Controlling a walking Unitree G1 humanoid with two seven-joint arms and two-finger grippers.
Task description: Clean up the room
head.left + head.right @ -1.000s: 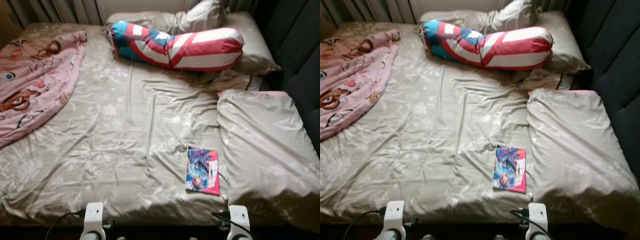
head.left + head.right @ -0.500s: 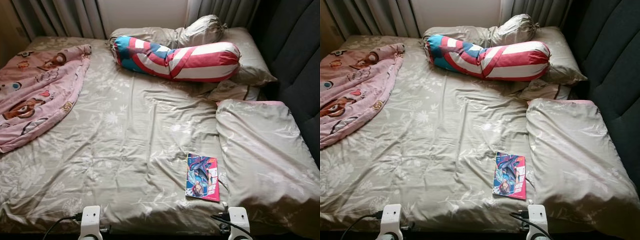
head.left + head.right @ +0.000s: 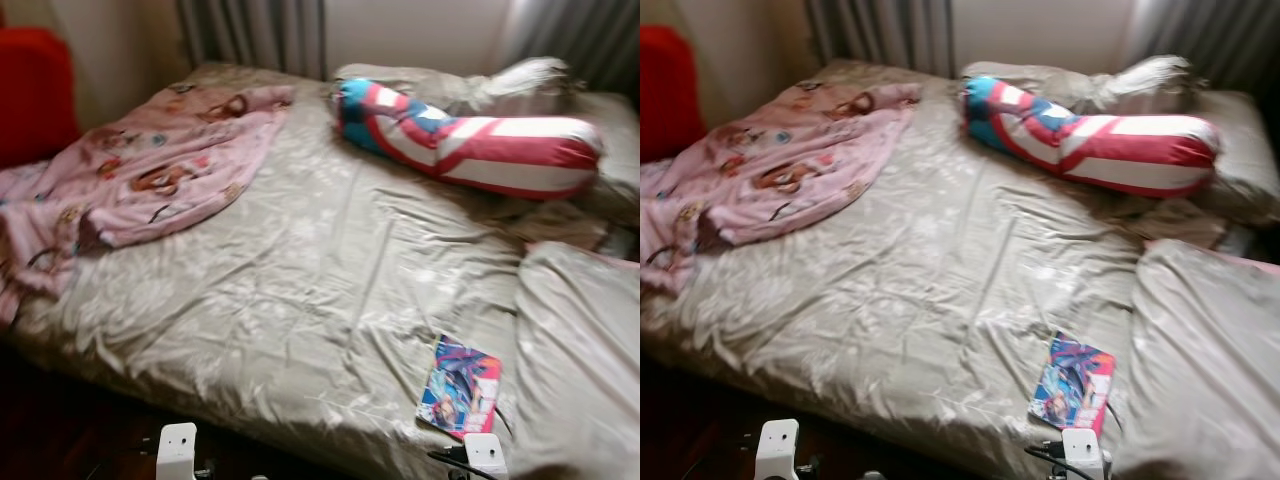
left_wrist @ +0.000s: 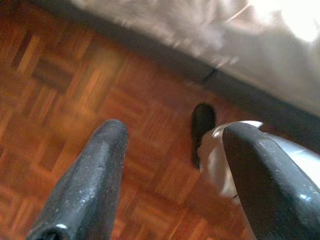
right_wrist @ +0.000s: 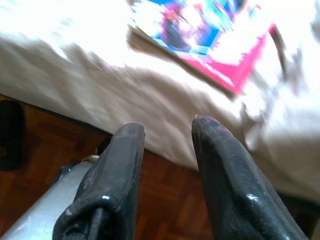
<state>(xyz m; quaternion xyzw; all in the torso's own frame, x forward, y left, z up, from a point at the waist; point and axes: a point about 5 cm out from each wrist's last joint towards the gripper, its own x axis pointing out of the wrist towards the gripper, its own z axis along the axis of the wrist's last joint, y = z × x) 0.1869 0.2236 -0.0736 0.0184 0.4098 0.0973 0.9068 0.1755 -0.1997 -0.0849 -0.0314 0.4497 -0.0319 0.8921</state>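
A colourful comic book (image 3: 460, 386) lies flat near the front edge of the bed (image 3: 300, 300), beside a beige pillow (image 3: 580, 360). A pink cartoon blanket (image 3: 140, 170) is crumpled over the bed's far left side. A red, white and blue bolster (image 3: 470, 135) rests at the head, against grey pillows (image 3: 500, 85). My right gripper (image 5: 167, 132) hangs open just off the bed's edge, with the comic book (image 5: 205, 35) beyond its fingertips. Over the wooden floor (image 4: 75, 100), my left gripper (image 4: 172, 137) hangs open with nothing between its fingers.
A red chair or cushion (image 3: 35, 90) stands at the left beside the bed. Grey curtains (image 3: 250, 35) hang behind the head of the bed. Dark parquet floor (image 3: 60, 430) lies in front of the bed. A small dark object (image 4: 202, 122) sits on the floor by the bed base.
The whole view has swung to the left: the bed now sits further right and the red chair has come into view. The picture is blurred. Nothing on the bed has moved.
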